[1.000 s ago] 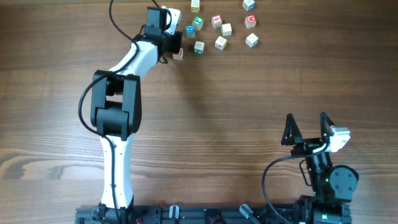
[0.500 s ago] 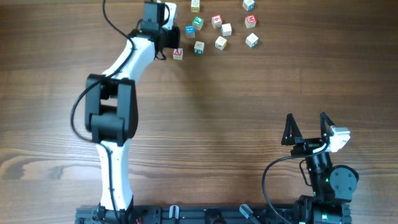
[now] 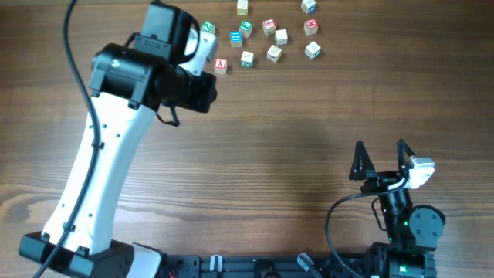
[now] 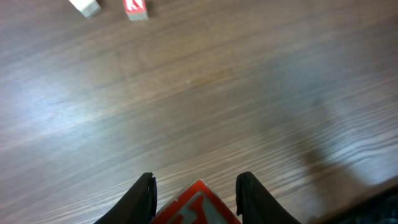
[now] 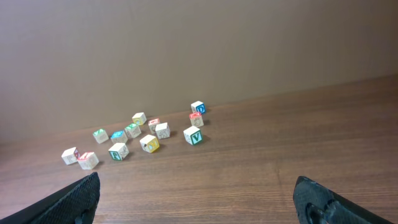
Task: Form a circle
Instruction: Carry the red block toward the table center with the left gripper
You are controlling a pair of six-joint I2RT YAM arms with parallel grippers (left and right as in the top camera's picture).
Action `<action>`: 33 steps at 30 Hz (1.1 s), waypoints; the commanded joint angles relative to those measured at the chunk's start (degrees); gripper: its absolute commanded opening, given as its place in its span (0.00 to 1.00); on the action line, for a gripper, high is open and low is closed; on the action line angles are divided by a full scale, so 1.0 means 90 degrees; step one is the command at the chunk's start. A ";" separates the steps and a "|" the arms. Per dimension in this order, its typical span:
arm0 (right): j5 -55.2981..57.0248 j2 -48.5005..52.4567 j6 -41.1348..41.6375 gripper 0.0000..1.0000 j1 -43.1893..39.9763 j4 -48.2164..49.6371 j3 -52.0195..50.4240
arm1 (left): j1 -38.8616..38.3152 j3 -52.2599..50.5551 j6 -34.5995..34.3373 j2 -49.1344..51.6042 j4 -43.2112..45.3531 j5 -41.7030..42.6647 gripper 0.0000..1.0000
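My left gripper (image 4: 196, 180) is shut on a red-printed letter cube (image 4: 198, 208), held corner-up above bare wood. Of the circle, a pale cube (image 4: 85, 6) and a red-printed cube (image 4: 135, 7) lie side by side on the table, far ahead of that gripper. From overhead the raised left arm (image 3: 147, 73) hides its own jaws, and the red-printed cube (image 3: 221, 66) and a green-printed one show beside it. My right gripper (image 3: 380, 150) stands open and empty at the near right, its fingers wide apart in the right wrist view (image 5: 198, 186).
A looser spread of several mixed-colour letter cubes (image 3: 270, 31) lies at the far edge of the table, also in the right wrist view (image 5: 149, 134). A green-printed cube (image 3: 208, 28) sits next to the left arm. A brown wall (image 5: 199, 50) rises behind the table.
The left arm has lifted up and back from the cubes with the red-printed cube in its jaws, uncovering a green-printed cube. The right arm has not moved.
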 commanded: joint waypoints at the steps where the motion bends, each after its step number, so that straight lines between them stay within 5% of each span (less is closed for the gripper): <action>1: -0.0032 -0.0046 0.0051 1.00 0.0005 0.0036 -0.0005 | -0.0515 -0.0896 -0.0665 0.0066 0.0272 -0.0019 0.06; 5: -0.0032 -0.0046 0.0051 1.00 0.0005 0.0036 -0.0005 | -0.0767 -0.2715 -0.1013 0.0066 0.1982 -0.0046 0.08; 9: -0.0032 -0.0046 0.0051 1.00 0.0005 0.0036 -0.0005 | -0.0665 -0.5047 -0.2625 0.0078 0.5253 -0.0347 0.11; 13: -0.0032 -0.0046 0.0051 1.00 0.0005 0.0036 -0.0005 | -0.0665 -0.6152 -0.2722 0.0119 0.6992 -0.0415 0.15; 17: -0.0032 -0.0046 0.0051 1.00 0.0005 0.0036 -0.0005 | -0.0665 -0.6424 -0.2730 0.0199 0.7167 -0.1481 0.15; 30: -0.0032 -0.0046 0.0049 1.00 0.0005 0.0036 -0.0005 | -0.0665 -0.6424 -0.2720 0.0209 0.7635 -0.2414 0.36; 33: -0.0032 -0.0046 0.0051 1.00 0.0005 0.0036 -0.0005 | -0.0665 -0.6424 -0.2725 0.0209 0.7431 -0.2356 0.49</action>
